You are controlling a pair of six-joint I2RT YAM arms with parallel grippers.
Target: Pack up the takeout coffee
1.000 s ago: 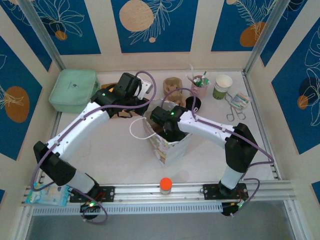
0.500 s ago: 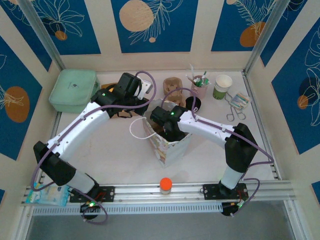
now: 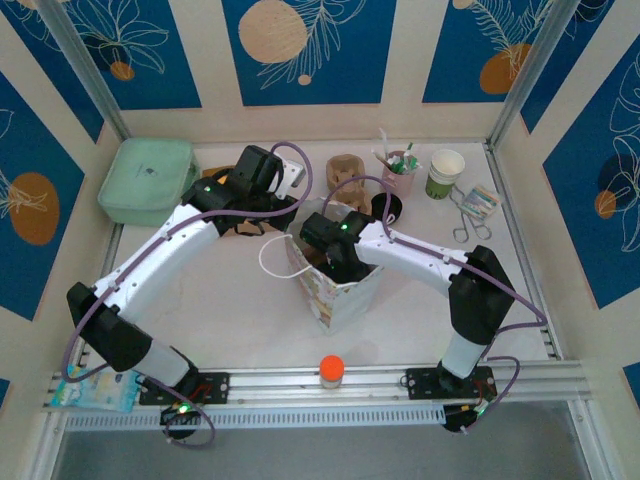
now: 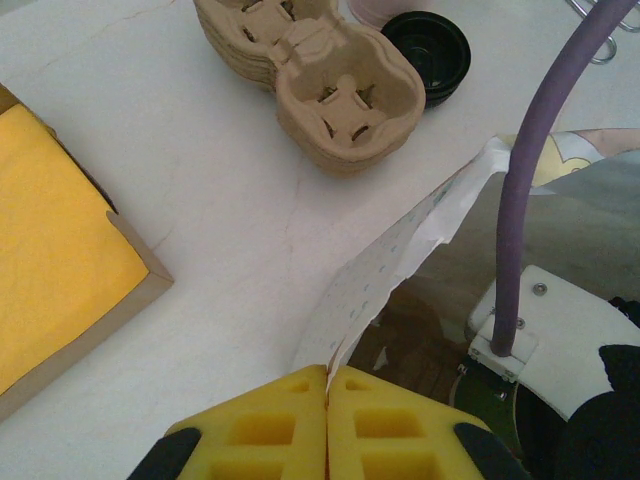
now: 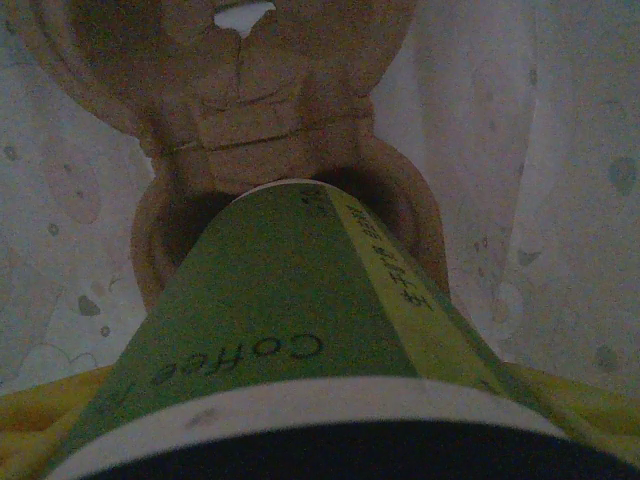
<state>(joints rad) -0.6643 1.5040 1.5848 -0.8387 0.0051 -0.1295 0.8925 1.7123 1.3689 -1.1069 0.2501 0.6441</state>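
Hard to make out much inside the paper bag [image 3: 345, 295] near the middle of the surface [image 3: 230, 300]: dim and blurred through the right wrist camera. From above, cannot see the tips of the right end effector [image 5: 310, 405], down past the bag's rim and covered by its own wrist. Up close, clamped wide on the coffee cup [image 5: 290, 320], with yellow pads [image 5: 45, 420] against both green sides and the cup's lid [image 5: 300, 458] cut off at the bottom edge. Base of the cup at a ring of the cardboard carrier [image 5: 250, 90] down in the bag; cannot tell whether fully seated. Shut tight at the left end effector [image 4: 328, 378], pinching the bag's crumpled white rim between its pads. Beyond it on the surface, a stack of cardboard trays [image 4: 330, 80], partly cut off at the top, just beside a spare lid [image 4: 430, 45].
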